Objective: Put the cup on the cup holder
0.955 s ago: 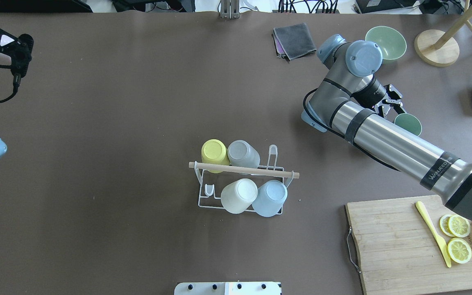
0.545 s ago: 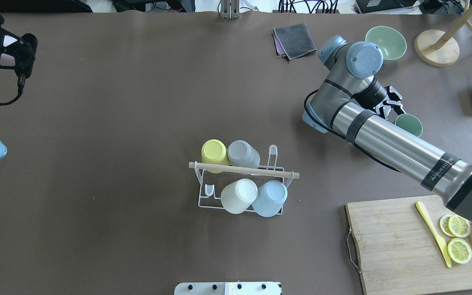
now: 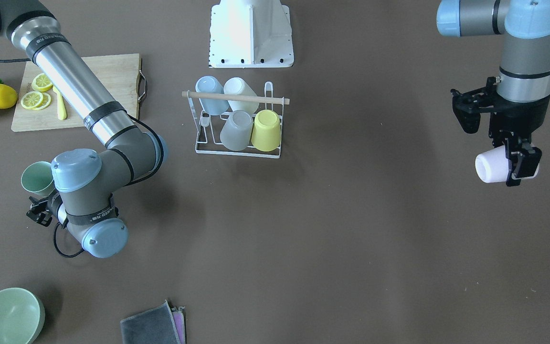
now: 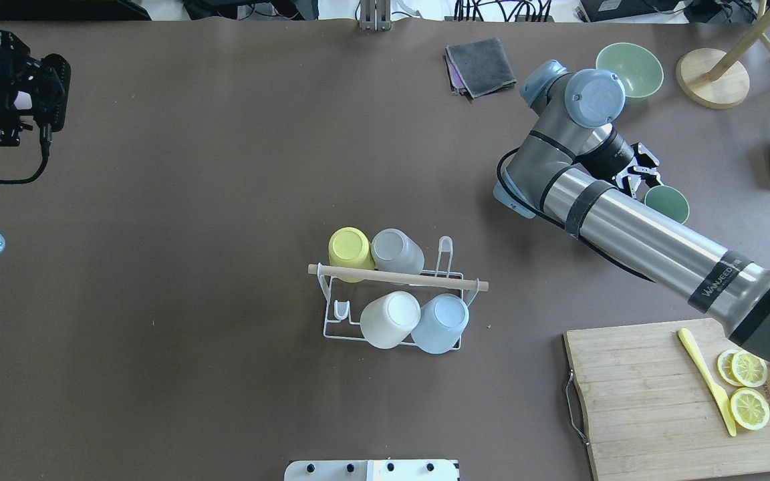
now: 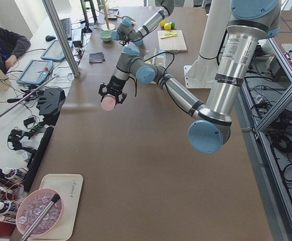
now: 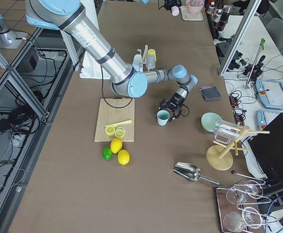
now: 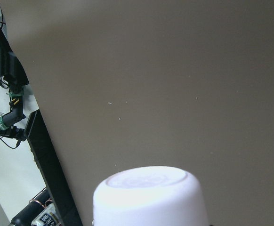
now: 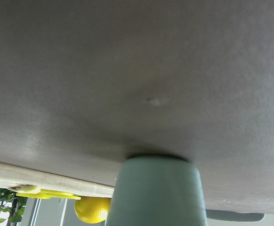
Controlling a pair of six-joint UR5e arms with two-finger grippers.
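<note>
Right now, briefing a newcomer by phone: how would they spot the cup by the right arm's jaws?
From the wooden cutting board, look beyond the right arm: a lone cup stands upright on the table by the right gripper. It is pale green like the nearby bowl, but smaller and narrower.

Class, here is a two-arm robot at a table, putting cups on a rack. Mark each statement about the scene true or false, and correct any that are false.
1. The cup holder carries four cups. True.
2. The left gripper holds a pink cup above the table. True.
3. The green cup lies on the cutting board. False: it stands upright on the table by the right gripper, apart from the board.
4. The lemon slices sit in the green bowl. False: they lie on the cutting board.
</note>
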